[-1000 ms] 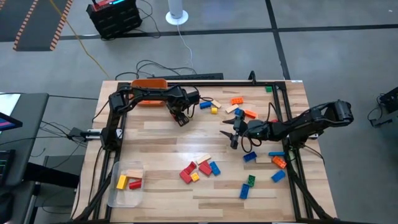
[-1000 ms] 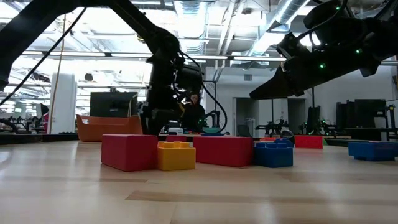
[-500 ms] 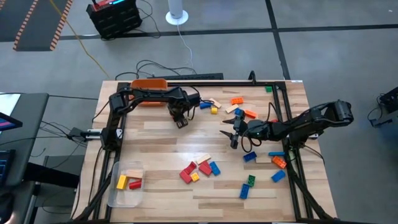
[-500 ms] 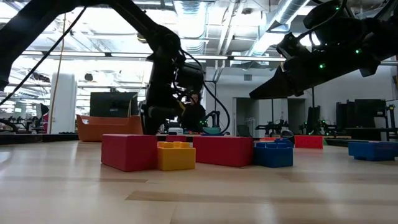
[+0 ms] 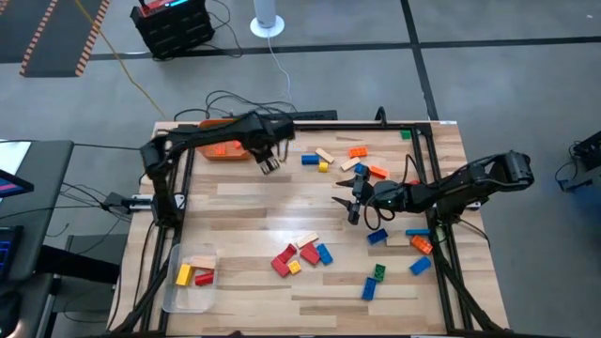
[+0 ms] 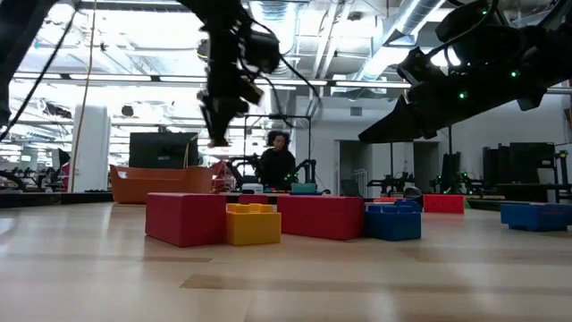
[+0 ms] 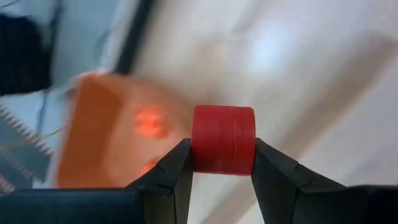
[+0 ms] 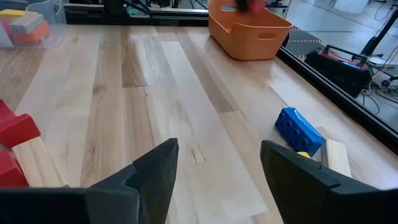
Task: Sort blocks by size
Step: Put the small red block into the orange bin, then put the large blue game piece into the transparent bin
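While the left gripper (image 7: 222, 163) hangs clenched on a short red block (image 7: 222, 139) beside the orange bin (image 5: 223, 149) at the table's far left, the right gripper (image 5: 354, 195) waits mid-table with jaws spread and empty. To finish this step well, the arm should likely carry the block fully over the bin's rim before letting go, so it drops inside rather than bouncing off the wall. Other blocks (image 5: 302, 254) lie loose across the near and right parts of the wooden table (image 5: 244, 221), and a clear tub (image 5: 192, 279) at the near left holds a few. No brand, label or writing can be read.
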